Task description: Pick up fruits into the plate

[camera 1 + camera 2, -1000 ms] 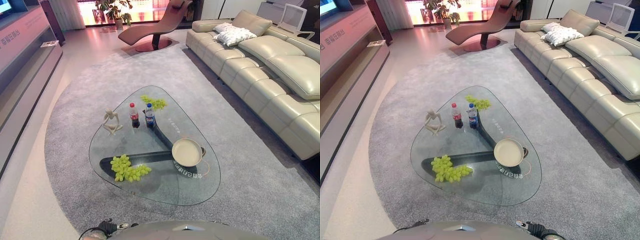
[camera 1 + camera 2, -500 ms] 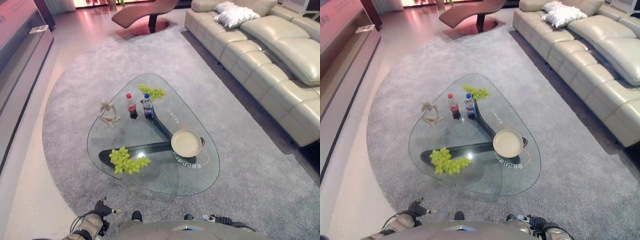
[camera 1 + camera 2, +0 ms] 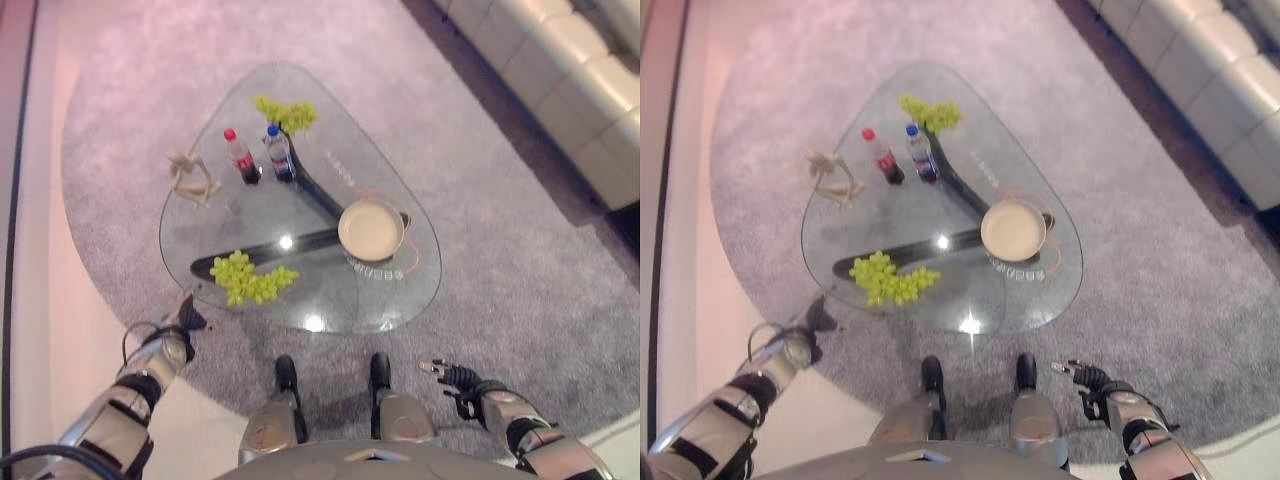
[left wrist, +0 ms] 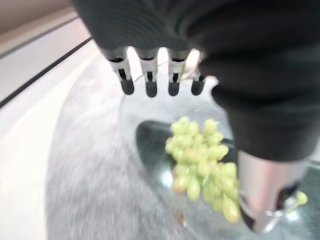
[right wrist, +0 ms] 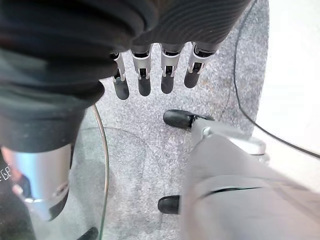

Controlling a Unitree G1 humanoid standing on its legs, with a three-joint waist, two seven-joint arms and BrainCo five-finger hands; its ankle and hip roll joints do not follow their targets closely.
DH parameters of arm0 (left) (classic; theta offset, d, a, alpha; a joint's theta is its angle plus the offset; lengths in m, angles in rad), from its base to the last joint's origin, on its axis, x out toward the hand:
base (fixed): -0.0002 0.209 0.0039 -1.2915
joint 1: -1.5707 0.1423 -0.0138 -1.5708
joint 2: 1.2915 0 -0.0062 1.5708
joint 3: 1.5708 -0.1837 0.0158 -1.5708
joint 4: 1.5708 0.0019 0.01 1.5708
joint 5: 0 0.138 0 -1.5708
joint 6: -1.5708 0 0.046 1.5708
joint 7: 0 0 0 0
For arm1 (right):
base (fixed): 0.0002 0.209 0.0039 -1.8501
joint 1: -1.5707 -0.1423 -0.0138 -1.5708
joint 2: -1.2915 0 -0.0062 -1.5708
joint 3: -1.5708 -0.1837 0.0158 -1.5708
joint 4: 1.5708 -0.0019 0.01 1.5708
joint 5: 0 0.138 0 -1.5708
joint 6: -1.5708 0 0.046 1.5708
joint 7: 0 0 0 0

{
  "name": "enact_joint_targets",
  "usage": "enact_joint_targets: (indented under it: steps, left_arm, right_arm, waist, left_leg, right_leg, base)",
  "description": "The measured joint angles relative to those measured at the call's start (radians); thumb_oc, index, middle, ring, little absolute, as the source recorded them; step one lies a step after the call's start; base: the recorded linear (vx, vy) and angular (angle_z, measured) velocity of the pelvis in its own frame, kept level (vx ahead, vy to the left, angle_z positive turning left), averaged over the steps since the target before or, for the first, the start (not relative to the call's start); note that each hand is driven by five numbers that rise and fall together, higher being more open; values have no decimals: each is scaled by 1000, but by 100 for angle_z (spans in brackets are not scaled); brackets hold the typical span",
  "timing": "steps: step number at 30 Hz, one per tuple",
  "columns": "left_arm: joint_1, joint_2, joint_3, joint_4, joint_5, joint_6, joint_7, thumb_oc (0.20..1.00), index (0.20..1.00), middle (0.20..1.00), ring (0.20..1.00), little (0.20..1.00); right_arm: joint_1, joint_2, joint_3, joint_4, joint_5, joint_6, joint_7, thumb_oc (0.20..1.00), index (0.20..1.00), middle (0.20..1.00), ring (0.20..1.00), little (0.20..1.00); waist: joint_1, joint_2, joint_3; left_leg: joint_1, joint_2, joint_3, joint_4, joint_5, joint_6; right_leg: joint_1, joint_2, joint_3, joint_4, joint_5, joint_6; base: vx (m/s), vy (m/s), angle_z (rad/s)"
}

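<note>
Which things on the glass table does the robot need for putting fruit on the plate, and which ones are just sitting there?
Needed for the job:
- near grapes
- far grapes
- plate
- left hand, open
- right hand, open

Just sitting there:
- red-capped bottle
- blue-capped bottle
- small figurine
- glass table

Camera view tilted downward; left hand (image 3: 186, 316) rose beside the glass table (image 3: 400, 290); right hand (image 3: 452, 378) emerged lower right, fingers straight.
</note>
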Motion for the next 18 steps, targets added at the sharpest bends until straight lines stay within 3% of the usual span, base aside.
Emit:
enact_joint_targets:
  steps: [7,18]
  left_arm:
    - [-175,40,-59,14,119,12,21,1000,1000,1000,1000,1000]
    - [-350,44,-193,41,237,74,13,1000,1000,1000,1000,1000]
  right_arm:
    - [-130,0,8,-52,66,-23,-25,1000,1000,1000,1000,1000]
    - [-244,7,38,-98,125,-22,-93,1000,1000,1000,1000,1000]
  waist:
    - [-13,-2,133]
    - [-30,-5,171]
  left_leg:
    - [-71,1,1,0,20,1]
    - [-164,0,10,14,25,5]
  right_leg:
    - [-76,1,1,14,16,-1]
    - [-194,-4,5,69,15,-1]
  base:
    - [-113,2,-1]
    - [-66,38,-3]
